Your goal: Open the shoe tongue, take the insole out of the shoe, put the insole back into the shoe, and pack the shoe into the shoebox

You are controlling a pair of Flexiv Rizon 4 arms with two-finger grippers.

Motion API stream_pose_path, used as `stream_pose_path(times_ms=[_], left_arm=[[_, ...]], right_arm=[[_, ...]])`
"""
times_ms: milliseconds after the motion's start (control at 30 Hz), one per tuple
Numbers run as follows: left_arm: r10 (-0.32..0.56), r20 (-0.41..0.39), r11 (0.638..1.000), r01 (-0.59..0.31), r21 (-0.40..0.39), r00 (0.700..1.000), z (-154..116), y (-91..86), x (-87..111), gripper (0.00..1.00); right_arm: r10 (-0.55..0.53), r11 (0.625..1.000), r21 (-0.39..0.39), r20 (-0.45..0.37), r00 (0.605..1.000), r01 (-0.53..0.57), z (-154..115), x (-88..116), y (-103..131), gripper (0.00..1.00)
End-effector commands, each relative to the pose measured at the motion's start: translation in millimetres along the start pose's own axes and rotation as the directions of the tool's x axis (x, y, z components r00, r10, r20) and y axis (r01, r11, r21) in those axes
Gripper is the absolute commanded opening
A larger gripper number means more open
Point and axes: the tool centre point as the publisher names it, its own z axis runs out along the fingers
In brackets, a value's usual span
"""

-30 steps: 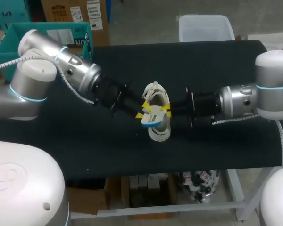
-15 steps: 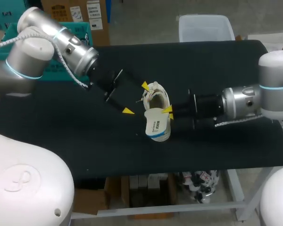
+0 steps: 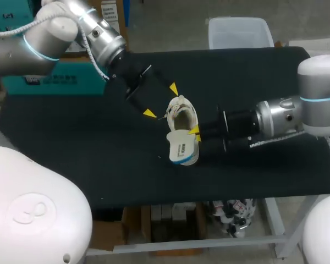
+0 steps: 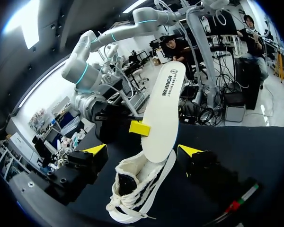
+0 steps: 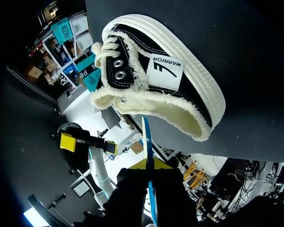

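Observation:
A black canvas shoe (image 3: 182,114) with a cream sole lies on the black table (image 3: 99,159), toe toward the far side. A white insole (image 3: 181,147) with a blue underside stands over the shoe's heel. My right gripper (image 3: 195,133) is shut on the insole's edge. My left gripper (image 3: 161,101) hangs open just beyond the toe, touching nothing. In the left wrist view the insole (image 4: 163,111) rises from the shoe (image 4: 137,189) ahead of my open left gripper (image 4: 143,151). In the right wrist view the insole (image 5: 148,142) shows edge-on between the fingertips (image 5: 151,164), in front of the shoe (image 5: 165,90).
A clear plastic bin (image 3: 241,32) stands at the table's far edge. A teal crate (image 3: 55,82) sits at the far left corner, under my left arm. The table's front edge runs close below the shoe.
My left gripper let go of the insole, opened wide and drew back up and to the far left. The right gripper kept the insole, which tilted slightly over the heel.

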Motion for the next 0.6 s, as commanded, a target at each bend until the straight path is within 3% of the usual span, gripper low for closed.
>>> stream_pose_path(times_ms=[33,267,600], left_arm=[[-0.012,-0.176,0.999,0.018,0.032,0.984,-2,6.4,-14.0,1.00],[-0.017,-0.235,1.000,0.010,-0.028,0.972,-6,-1.0,-28.6,1.00],[0.020,-0.308,0.999,-0.029,-0.025,0.951,-3,1.3,-37.5,1.00]], right_arm=[[0.010,1.000,-0.004,0.003,1.000,-0.010,-5,-2,-4,0.00],[0.032,0.999,-0.014,0.019,0.999,-0.032,-10,-5,-10,0.00],[0.035,0.999,-0.011,0.022,0.999,-0.035,-14,-7,-11,0.00]])
